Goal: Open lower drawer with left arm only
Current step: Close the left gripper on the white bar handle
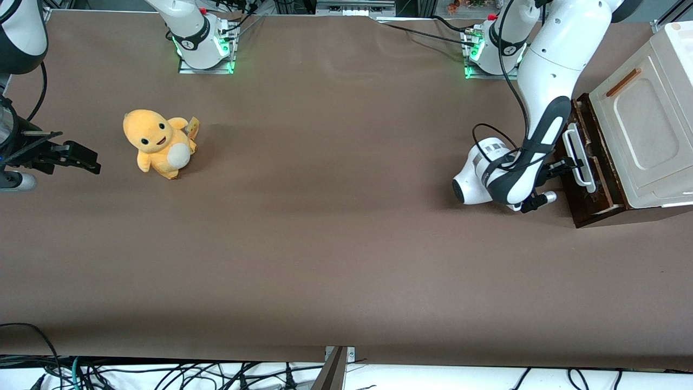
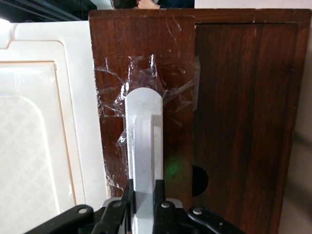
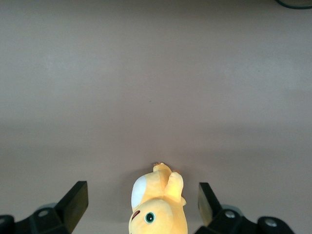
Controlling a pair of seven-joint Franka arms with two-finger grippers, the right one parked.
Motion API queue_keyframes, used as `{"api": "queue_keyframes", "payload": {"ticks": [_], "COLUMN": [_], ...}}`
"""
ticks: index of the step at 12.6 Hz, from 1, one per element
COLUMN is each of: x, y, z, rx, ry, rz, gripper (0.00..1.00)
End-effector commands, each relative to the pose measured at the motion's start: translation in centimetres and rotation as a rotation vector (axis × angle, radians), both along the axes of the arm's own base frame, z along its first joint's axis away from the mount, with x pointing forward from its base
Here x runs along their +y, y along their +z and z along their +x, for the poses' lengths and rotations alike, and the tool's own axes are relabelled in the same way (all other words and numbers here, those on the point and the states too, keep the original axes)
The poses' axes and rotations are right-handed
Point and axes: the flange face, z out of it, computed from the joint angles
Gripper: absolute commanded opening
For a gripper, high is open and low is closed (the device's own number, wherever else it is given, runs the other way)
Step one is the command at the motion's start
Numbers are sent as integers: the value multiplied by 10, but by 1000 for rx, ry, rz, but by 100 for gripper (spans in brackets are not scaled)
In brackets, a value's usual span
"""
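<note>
The left arm's small black tool [image 2: 144, 207] is clamped around the long white bar handle [image 2: 144, 146] of the dark brown wooden lower drawer [image 1: 587, 162], already partly out; next, pull straight outward.

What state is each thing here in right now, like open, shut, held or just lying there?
lower drawer: pulled slightly out, pale inside showing.
white bar handle: gripped.
gripper: at the drawer front, shut on the handle.
cream panel: above the drawer, closed, untouched.
plush toy: lying on the table toward the parked arm's end, untouched.
</note>
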Motion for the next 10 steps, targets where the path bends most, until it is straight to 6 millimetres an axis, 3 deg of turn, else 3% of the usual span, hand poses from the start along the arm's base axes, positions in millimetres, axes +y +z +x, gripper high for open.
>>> {"api": "queue_keyframes", "payload": {"ticks": [1, 10], "x": [-13, -35], "y": [13, 18], "z": [0, -1], "rx": [-4, -9], "ry": [35, 57], "rz": [14, -15], "gripper": [12, 13]}}
